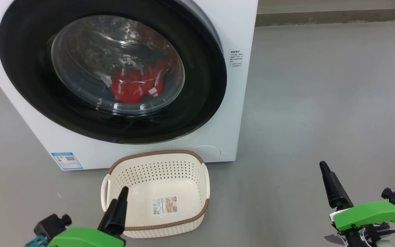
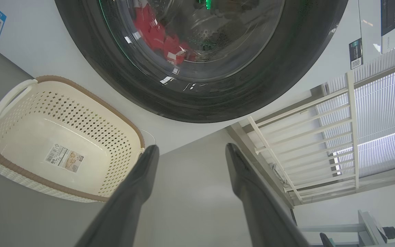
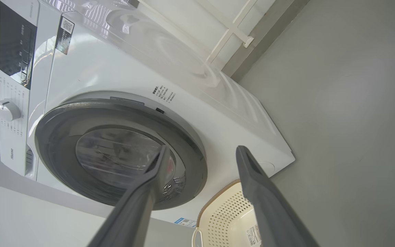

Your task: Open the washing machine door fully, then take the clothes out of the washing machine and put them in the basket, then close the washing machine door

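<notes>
Grey floor (image 1: 321, 103) is seen around the washing machine (image 1: 242, 41) in the head view. The washing machine door (image 1: 22, 75) is closed against the front of it, and the clothes (image 1: 132, 85), red with white trim, are seen through the door, inside the washing machine. The basket (image 1: 156, 152) is placed just in front of the washing machine, below the door, and a sticker (image 1: 165, 206) is seen on its bottom.

In the left wrist view, the left gripper (image 2: 190, 149) is held before the washing machine, spread apart and empty.

In the right wrist view, the right gripper (image 3: 201, 151) is likewise spread wide and empty, pointed toward the washing machine.
</notes>
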